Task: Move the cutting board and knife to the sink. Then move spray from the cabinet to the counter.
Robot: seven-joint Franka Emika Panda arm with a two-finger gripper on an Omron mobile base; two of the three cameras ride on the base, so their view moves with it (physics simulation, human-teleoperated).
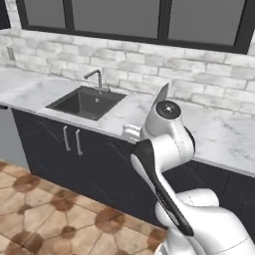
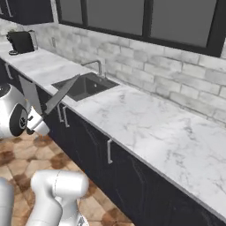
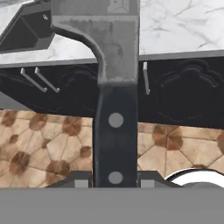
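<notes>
Knife: the knife is clamped by its black handle in the claw, grey blade pointing up and away from the hand; from the right base camera the blade slants toward the basin.

Claw: narrow, pinched on the handle, its two dark tips snug on either side (no gap shows between them and the handle).

Position: the arm holds the knife in the air in front of the dark lower cabinets, over the tiled floor, short of the worktop edge.

Sink: the sink lies to the arm's left, apart from the blade, faucet at its back rim; what shows of the basin looks bare.

Cutting board: I cannot tell where it is from here, so whether it has reached the basin is open.

Done, by my reading: the knife is picked up and in transit.

Left: carry it over the rim and release it in the basin, settle the board, then fetch the spray from the upper cabinet to the worktop (nothing of that half appears begun).
</notes>
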